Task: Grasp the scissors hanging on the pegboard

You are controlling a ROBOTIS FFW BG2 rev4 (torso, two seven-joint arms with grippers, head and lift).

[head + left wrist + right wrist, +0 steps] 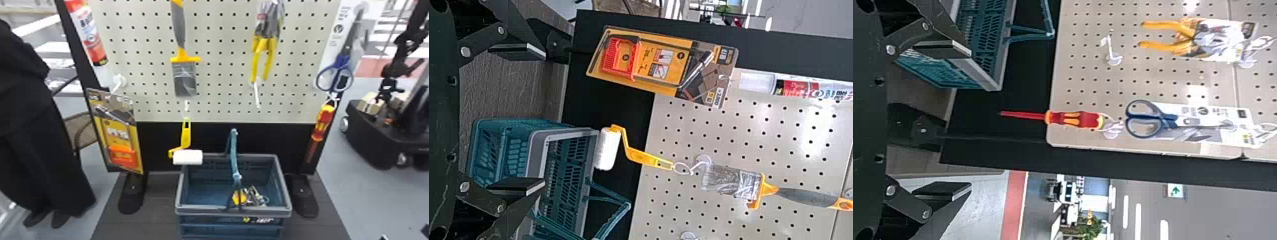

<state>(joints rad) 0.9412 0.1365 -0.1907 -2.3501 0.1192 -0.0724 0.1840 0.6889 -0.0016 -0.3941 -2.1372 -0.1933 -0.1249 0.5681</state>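
The scissors (pixel 340 62) have blue handles and hang handle-down on a white card at the right edge of the pegboard (pixel 223 95). In the right wrist view the scissors (pixel 1165 120) are well beyond my right gripper (pixel 948 120), which is open and holds nothing. A red and yellow screwdriver (pixel 1073 119) hangs just below the scissors, between them and the gripper. My left gripper (pixel 524 117) is also open and empty, in front of the blue basket (pixel 504 150) and far from the scissors.
Yellow pliers (pixel 265 48), a scraper (pixel 183 73), a paint roller (pixel 187 157), a sealant tube (pixel 89 35) and a yellow packaged tool (pixel 116 131) hang on the board. The basket (pixel 198 210) stands below. A person in black (pixel 25 127) stands left; a black cart (pixel 383 134) right.
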